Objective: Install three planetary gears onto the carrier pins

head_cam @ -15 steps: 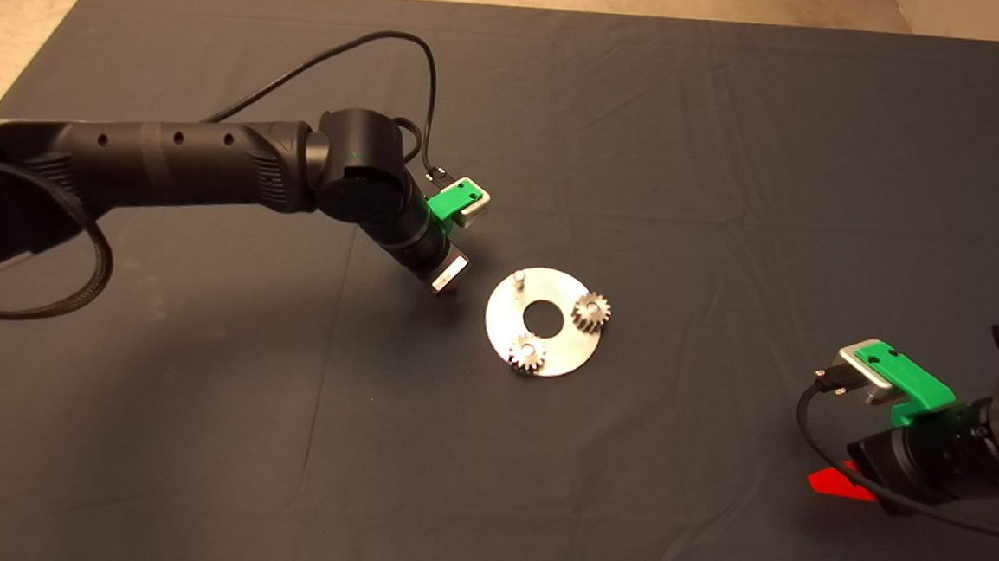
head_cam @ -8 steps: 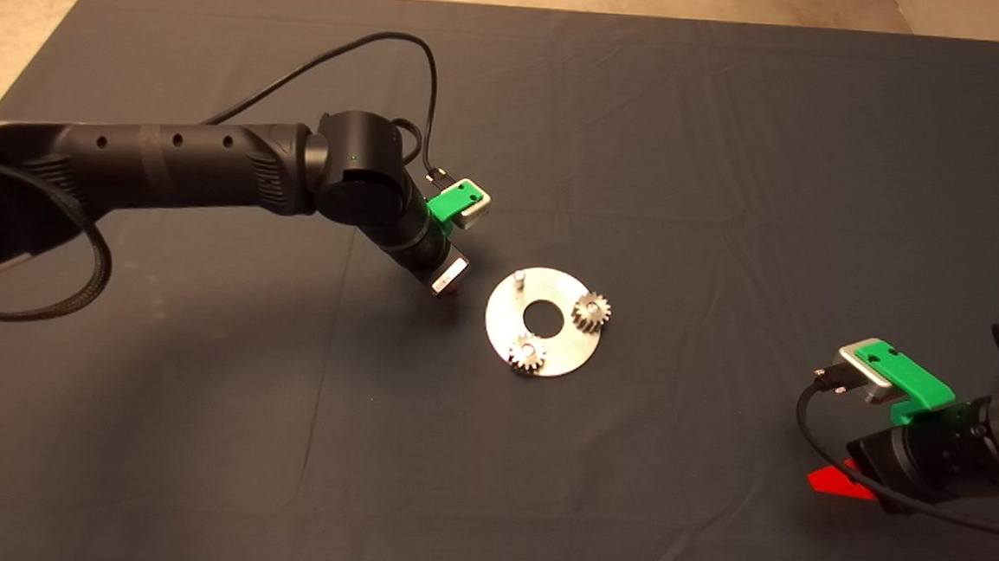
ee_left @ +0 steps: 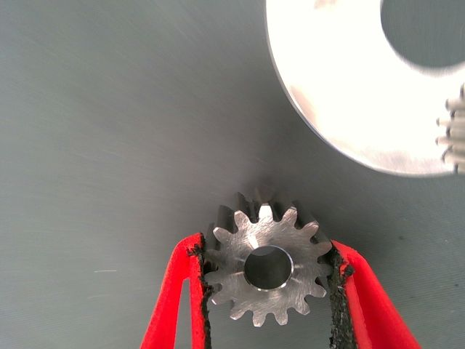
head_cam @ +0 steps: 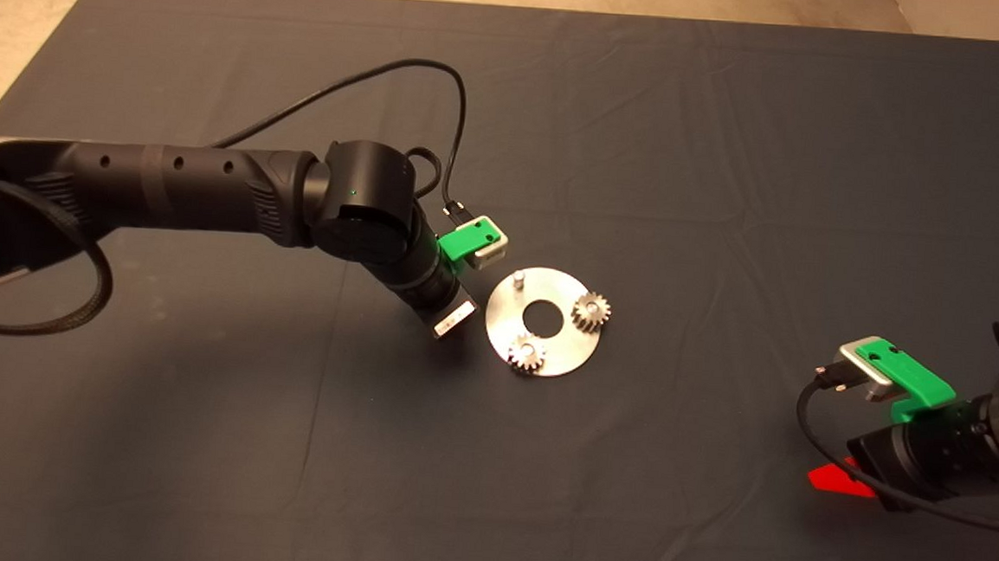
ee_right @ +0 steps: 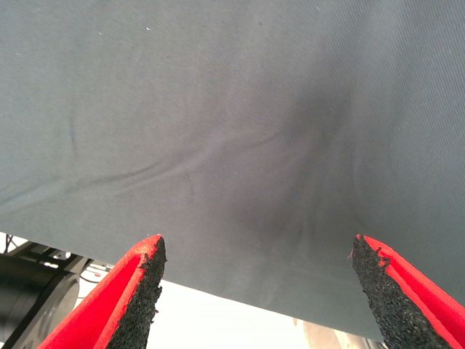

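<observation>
My left gripper (ee_left: 267,249) is shut on one of the planetary gears (ee_left: 266,234), a small silvery toothed wheel with a dark bore, held just above the mat. It hovers beside the near-left rim of the round silver disc (head_cam: 565,349). In the head view the left wrist (head_cam: 454,319) hides this gear. Two more gears (head_cam: 590,310) (head_cam: 527,352) sit on carrier pins on the disc. One bare pin (head_cam: 518,276) stands at the disc's far left. At the mat's lower right, my right gripper (ee_right: 258,251) waits open with nothing in it.
The dark mat (head_cam: 733,156) covers the table, with pale floor beyond its far-left corner. A black cable (head_cam: 373,78) loops above the left arm. The teeth of a mounted gear (ee_left: 454,134) show at the disc's rim (ee_left: 341,87).
The left arm has moved nearer and to the right, bringing its wrist close to the disc's left rim. The right arm and the two mounted gears have not moved.
</observation>
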Controlling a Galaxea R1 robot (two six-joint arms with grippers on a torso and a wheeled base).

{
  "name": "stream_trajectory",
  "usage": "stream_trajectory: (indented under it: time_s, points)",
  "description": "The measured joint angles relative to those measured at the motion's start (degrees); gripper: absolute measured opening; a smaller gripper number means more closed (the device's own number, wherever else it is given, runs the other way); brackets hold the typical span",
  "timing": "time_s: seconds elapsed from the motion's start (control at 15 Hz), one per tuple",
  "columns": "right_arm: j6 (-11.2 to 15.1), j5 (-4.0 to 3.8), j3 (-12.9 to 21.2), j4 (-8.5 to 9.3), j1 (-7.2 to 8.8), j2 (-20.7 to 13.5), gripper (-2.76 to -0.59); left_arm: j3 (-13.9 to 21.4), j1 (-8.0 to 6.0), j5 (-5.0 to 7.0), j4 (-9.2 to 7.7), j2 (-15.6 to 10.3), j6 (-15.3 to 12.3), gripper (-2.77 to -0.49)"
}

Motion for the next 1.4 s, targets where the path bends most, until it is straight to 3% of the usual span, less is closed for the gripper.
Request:
stream_trajectory:
  time_s: [0.13, 0.27, 0.47, 0.6, 0.8, 1.13, 1.4]
  points:
    - [0.00, -0.01, 0.00, 0.00, 0.02, -0.02, -1.46, 0.07, -2.64, 0.65, 0.13, 0.29, -0.20, -2.56]
    - [0.00, -0.04, 0.00, 0.00, 0.02, -0.02, -1.46, 0.07, -3.46, 0.79, 0.09, 0.96, -0.24, -2.57]
    - [0.00, -0.02, 0.00, 0.00, 0.02, -0.02, -1.46, 0.06, -3.46, 0.93, -0.05, 2.80, -1.78, -2.58]
    - [0.00, 0.00, 0.00, 0.00, 0.05, 0.00, -1.46, -0.45, -3.46, 0.71, -0.09, 5.55, -2.47, -2.58]
    - [-0.02, -0.06, 0.00, 0.00, 0.03, -0.02, -1.46, -3.98, -3.46, 0.29, -0.06, 8.46, -2.56, -2.59]
    - [-0.56, -0.04, 0.00, 0.00, 0.02, -0.02, -1.46, -5.05, -3.46, 0.62, -0.11, 10.09, -2.56, -2.59]
    - [-0.63, -0.01, 0.00, 0.00, 0.05, -0.04, -1.46, -7.01, -3.46, -0.36, -0.11, 10.79, -2.54, -2.59]
